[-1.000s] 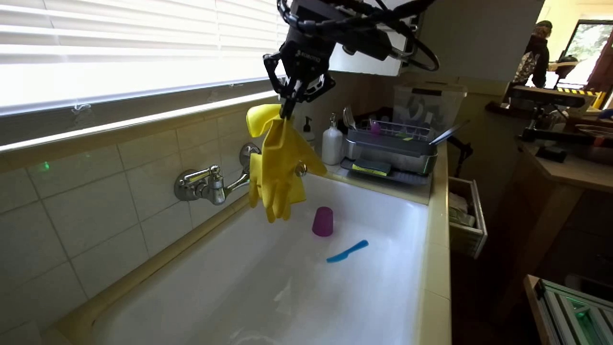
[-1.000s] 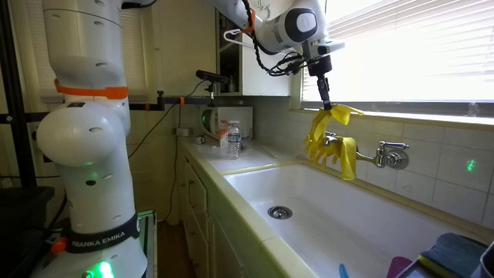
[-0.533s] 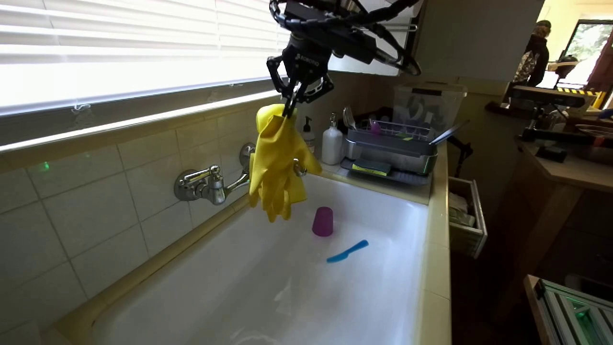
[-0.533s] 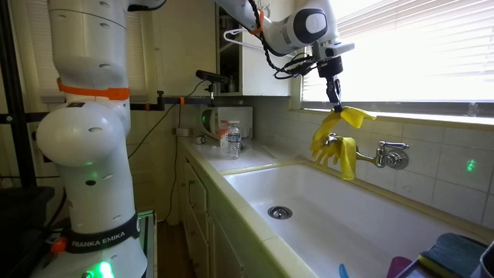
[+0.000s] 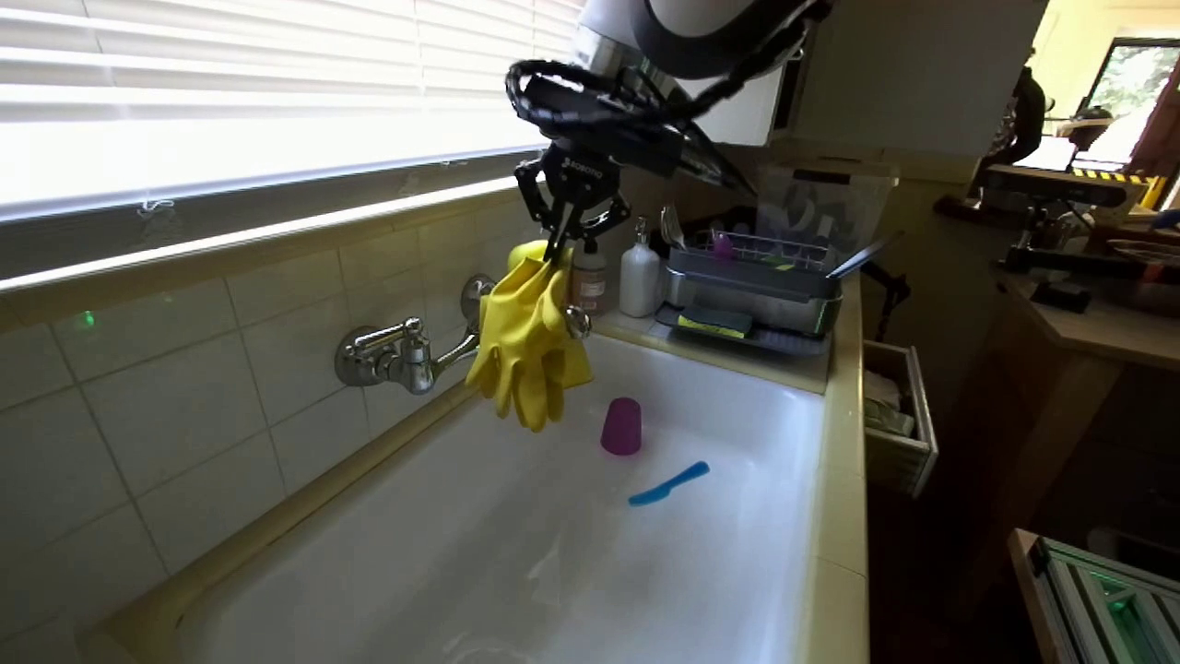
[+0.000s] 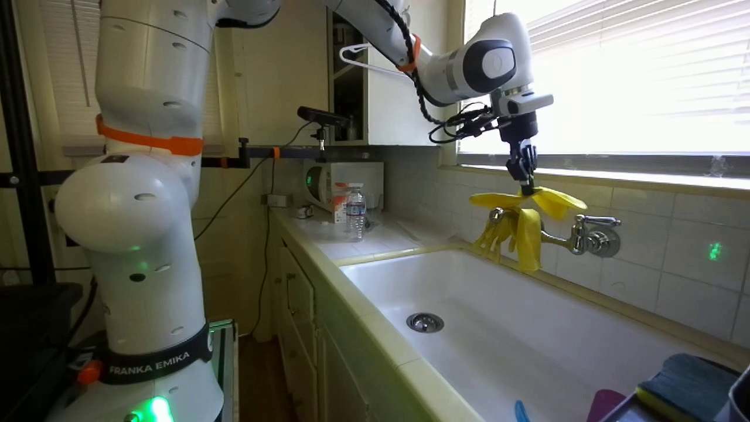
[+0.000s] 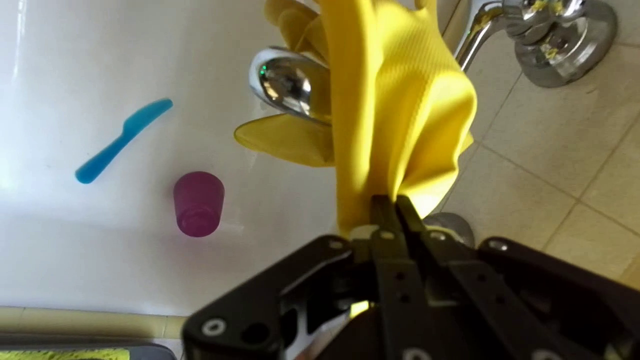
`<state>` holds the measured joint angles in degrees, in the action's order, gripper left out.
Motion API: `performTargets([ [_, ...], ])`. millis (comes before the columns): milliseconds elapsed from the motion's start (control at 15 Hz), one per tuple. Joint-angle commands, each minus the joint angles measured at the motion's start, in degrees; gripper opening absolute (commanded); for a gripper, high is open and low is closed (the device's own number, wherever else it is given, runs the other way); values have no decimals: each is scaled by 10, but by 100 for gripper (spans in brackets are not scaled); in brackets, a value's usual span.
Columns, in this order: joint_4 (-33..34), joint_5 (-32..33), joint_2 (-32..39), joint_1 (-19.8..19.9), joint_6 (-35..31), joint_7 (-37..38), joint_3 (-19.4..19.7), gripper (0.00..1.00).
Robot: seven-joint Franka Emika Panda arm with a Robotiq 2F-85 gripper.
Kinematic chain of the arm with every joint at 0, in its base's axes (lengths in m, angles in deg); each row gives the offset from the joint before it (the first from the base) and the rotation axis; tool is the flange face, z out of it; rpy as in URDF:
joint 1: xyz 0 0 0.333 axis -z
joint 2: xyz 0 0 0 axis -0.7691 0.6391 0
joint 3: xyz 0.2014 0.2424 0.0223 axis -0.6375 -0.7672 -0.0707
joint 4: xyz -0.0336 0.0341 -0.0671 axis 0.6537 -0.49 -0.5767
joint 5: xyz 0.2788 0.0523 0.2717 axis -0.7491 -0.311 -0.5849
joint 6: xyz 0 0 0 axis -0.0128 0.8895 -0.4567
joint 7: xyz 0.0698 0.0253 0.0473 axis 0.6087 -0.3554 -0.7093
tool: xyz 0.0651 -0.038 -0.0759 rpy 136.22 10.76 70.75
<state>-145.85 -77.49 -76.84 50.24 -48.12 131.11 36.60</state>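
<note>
The tool (image 5: 552,255) pinches a yellow glove (image 5: 518,323) hanging long axis down beneath it — just left of the spout tip (image 5: 578,322) in an exterior view.

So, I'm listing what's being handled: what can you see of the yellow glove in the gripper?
The yellow glove looks like thin, flexible rubber, with fine ribbing visible in the wrist view. The gripper pinches its upper edge, and the creased cuff flares to both sides there. The rest hangs limp, fingers pointing down, above the sink beside the chrome spout. Another yellow piece drapes over that spout; I can't tell whether the glove touches either.
</note>
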Motion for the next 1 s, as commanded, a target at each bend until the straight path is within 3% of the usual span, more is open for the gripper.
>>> performTargets([
  [0,7,-15,21,-8,-21,39,8,1],
  [933,5,-95,31,7,-37,70,21,1],
])
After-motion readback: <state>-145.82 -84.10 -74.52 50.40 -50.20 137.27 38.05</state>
